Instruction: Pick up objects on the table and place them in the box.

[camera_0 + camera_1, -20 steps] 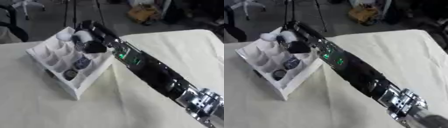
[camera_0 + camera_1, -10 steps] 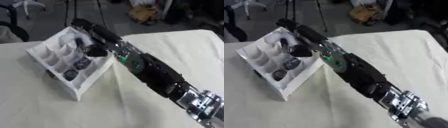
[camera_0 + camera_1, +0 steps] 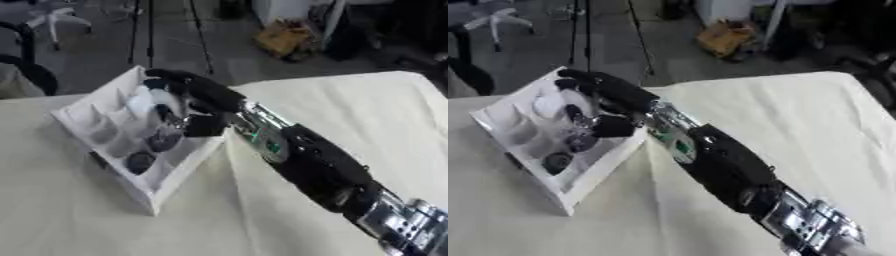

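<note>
Left eye view: dark objects (image 3: pixel 140 161) in box (image 3: pixel 83 120)

My right hand (image 3: pixel 610 95) is glossy black, fingers dark and rounded. The forearm (image 3: pixel 710 160) I see is a bulky black casing with small green lights by the wrist, ending in a silver metal joint (image 3: pixel 807 225) with dark screws.

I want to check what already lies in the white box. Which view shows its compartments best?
The left eye view: the white box sits nearer the middle, with two dark round things in its compartments. In the right eye view the right hand covers more of it.
</note>
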You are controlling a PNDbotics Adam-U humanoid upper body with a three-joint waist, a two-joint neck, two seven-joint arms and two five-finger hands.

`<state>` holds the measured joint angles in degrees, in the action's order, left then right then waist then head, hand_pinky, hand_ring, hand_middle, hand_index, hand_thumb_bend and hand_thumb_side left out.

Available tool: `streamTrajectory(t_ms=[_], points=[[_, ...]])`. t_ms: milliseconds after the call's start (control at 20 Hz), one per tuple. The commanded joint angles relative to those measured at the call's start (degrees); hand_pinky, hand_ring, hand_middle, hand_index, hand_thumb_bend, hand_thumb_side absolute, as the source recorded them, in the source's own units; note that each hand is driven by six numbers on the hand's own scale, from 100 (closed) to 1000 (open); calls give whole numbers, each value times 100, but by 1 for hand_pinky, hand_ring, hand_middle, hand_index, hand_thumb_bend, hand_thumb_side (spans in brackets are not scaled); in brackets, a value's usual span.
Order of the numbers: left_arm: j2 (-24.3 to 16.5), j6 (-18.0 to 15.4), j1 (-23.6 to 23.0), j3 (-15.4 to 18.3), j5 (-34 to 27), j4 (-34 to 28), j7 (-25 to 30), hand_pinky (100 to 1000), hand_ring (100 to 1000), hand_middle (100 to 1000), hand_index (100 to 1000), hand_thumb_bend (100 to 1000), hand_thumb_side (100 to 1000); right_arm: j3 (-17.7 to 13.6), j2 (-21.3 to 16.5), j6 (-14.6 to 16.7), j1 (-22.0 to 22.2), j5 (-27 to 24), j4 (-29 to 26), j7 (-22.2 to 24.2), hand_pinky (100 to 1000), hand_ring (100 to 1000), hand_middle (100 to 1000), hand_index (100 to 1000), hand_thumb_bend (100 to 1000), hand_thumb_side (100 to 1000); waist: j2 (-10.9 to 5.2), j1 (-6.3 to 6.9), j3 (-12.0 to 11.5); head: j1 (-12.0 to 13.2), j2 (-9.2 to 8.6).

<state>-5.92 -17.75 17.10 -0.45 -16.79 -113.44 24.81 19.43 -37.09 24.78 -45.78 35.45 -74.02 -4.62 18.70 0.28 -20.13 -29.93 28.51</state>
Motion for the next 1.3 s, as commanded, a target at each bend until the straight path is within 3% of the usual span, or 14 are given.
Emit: streamTrajectory(t_ms=[50,350,450,500,600,650,700,750,800,900,1000,1250,1300], points=[[-28,2,63,-1,-28,-115,25,721,782,790,881,261,950,-52,-76,122,-58,-158,-16,63,910,665,1000,1000,100,1000,10,74,8,4,-90],[-34,-1,71,-4,-21,-115,31,721,782,790,881,261,950,-77,-98,165,-45,-293,-63,163,915,646,1000,1000,100,1000,14,74,29,6,-79],[-34,-1,72,-7,-22,-115,32,721,782,790,881,262,950,-85,-99,141,-42,-333,-87,160,910,626,1000,1000,100,956,13,77,35,10,-64],[-35,-2,72,-7,-21,-115,32,721,782,790,881,261,950,-86,-101,120,-39,-351,-102,153,851,568,1000,1000,100,826,11,79,37,10,-60],[-40,-5,72,-7,-20,-115,30,721,782,790,880,262,949,-96,-102,54,-35,-394,-135,102,811,544,1000,1000,100,709,7,85,43,8,-55],[-43,-8,72,-9,-21,-115,29,721,782,790,880,262,949,-99,-104,15,-33,-412,-152,65,811,544,1000,1000,100,709,6,87,44,8,-56],[-46,-10,73,-10,-22,-115,29,721,783,790,880,262,949,-105,-106,-19,-34,-424,-176,17,761,512,974,974,100,639,5,89,44,9,-58],[-48,-13,73,-12,-23,-115,30,721,783,790,880,262,949,-105,-109,-49,-32,-434,-203,-40,761,512,974,974,100,639,4,90,44,10,-60],[-50,-15,73,-13,-23,-115,31,721,783,790,880,262,949,-100,-113,-71,-30,-438,-228,-85,895,619,1000,1000,100,725,3,91,44,7,-60],[-53,-17,73,-21,-22,-115,41,721,783,790,880,261,950,-57,-140,-64,-23,-356,-294,-49,1000,764,1000,1000,100,841,4,94,54,0,-56],[-55,-21,73,-24,-23,-115,44,721,783,790,880,261,951,-24,-162,-123,-22,-172,-341,151,1000,865,1000,1000,100,1000,5,99,68,1,-56],[-48,-18,70,-28,-22,-115,51,720,783,789,880,260,952,-26,-180,-380,-23,272,-581,205,1000,937,1000,1000,100,1000,18,104,85,-2,-56],[-49,-17,71,-28,-22,-115,53,720,783,789,880,260,952,-11,-182,-380,-21,332,-631,210,1000,914,1000,1000,100,1000,21,104,91,-1,-55]])
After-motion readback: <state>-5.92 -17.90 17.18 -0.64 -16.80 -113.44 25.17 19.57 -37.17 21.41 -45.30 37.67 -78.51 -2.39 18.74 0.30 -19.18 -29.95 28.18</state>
